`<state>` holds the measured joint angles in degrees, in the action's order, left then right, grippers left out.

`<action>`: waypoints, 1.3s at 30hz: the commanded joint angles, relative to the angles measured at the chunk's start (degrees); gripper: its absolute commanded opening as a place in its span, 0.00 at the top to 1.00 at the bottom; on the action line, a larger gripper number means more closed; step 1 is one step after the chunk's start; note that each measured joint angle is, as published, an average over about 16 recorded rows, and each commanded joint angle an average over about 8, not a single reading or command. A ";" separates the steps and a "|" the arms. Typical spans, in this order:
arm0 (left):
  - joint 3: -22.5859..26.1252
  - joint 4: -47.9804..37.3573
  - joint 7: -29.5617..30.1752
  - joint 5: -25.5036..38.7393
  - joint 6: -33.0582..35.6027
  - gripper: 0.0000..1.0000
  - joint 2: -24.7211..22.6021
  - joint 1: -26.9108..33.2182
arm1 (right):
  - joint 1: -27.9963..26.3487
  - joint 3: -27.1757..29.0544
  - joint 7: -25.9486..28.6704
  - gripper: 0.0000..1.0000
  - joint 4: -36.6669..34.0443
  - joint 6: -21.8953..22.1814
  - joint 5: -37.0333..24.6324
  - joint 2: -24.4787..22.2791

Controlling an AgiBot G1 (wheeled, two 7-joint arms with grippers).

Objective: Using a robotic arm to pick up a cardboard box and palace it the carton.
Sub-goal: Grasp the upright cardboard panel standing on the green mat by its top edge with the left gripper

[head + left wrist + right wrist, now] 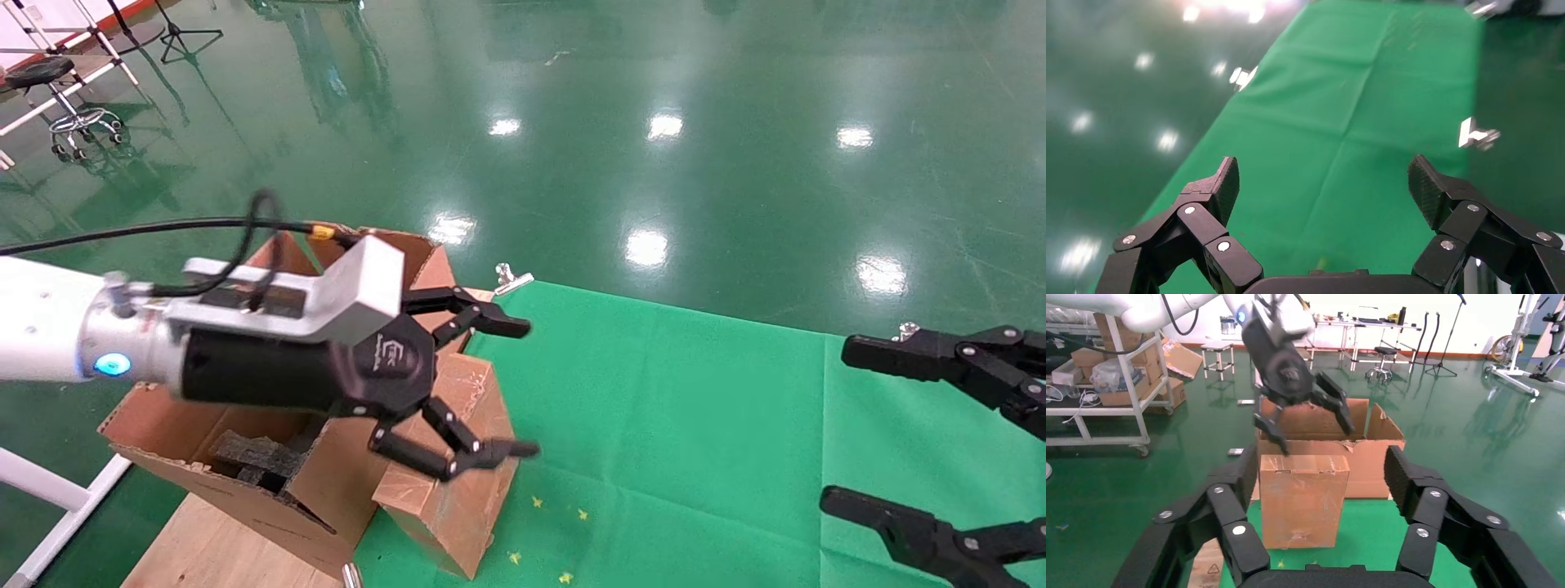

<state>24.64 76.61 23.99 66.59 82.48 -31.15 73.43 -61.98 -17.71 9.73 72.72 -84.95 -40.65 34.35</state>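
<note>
The cardboard box point(458, 490) stands upright on the near left edge of the green cloth point(695, 425), pressed against the side of the carton point(188, 441), whose tall flaps rise behind it and whose dark foam blocks point(257, 457) show inside. From the head camera, the left gripper point(523, 388) on its white arm point(41, 331) hangs just above the box, jaws spread wide and holding nothing, one finger over the top of the box and the other past its far end. The right gripper point(833, 425) sits at the right over the cloth, well apart from the box, its jaws also wide open and empty. A metal clip point(511, 278) pins the far corner of the cloth. From the left wrist, the left gripper point(1321, 184) shows both fingers splayed with only bare green cloth point(1352, 122) between them. From the right wrist, the right gripper point(1321, 478) frames the box point(1303, 502) between its open fingers, the box standing apart from them, with the carton point(1370, 459) behind it and the left gripper point(1315, 435) poised open over the top of the box.
</note>
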 commanded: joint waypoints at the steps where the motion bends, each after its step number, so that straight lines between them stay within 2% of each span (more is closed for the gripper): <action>1: 1.18 0.12 1.71 3.40 -1.18 0.00 0.03 0.91 | 0.00 0.00 0.00 1.00 0.00 0.00 0.00 0.00; 7: 7.27 0.39 20.22 19.61 0.13 0.00 -2.61 9.69 | -0.01 -0.01 -0.01 1.00 -0.01 0.00 0.01 0.00; 10: 9.58 0.49 30.01 25.58 2.34 0.00 -4.47 14.07 | -0.01 -0.02 -0.01 1.00 -0.01 0.00 0.01 0.00; 15: 12.23 0.33 43.89 29.22 5.83 0.00 -6.86 18.24 | -0.01 -0.03 -0.02 1.00 -0.01 0.00 0.02 -0.01; 19: 14.63 0.39 51.32 29.33 7.02 0.00 -7.58 19.44 | -0.01 -0.03 -0.02 1.00 -0.01 0.01 0.02 -0.01; 26: 19.55 0.75 55.80 29.38 6.77 0.00 -7.90 20.46 | -0.02 -0.05 -0.02 1.00 -0.01 0.01 0.03 -0.02; 37: 24.55 0.89 55.82 29.29 5.56 0.00 -8.64 20.83 | -0.02 -0.06 -0.03 1.00 -0.01 0.02 0.04 -0.02; 38: 24.79 0.90 55.67 29.33 5.45 0.00 -8.67 20.89 | -0.02 -0.06 -0.03 0.94 -0.01 0.02 0.04 -0.02; 39: 25.00 0.91 55.54 29.35 5.36 0.00 -8.70 20.93 | -0.02 -0.06 -0.04 0.85 -0.01 0.02 0.04 -0.02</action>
<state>49.43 77.52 79.60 95.96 87.96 -39.79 94.32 -62.00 -17.77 9.69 72.70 -84.93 -40.60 34.32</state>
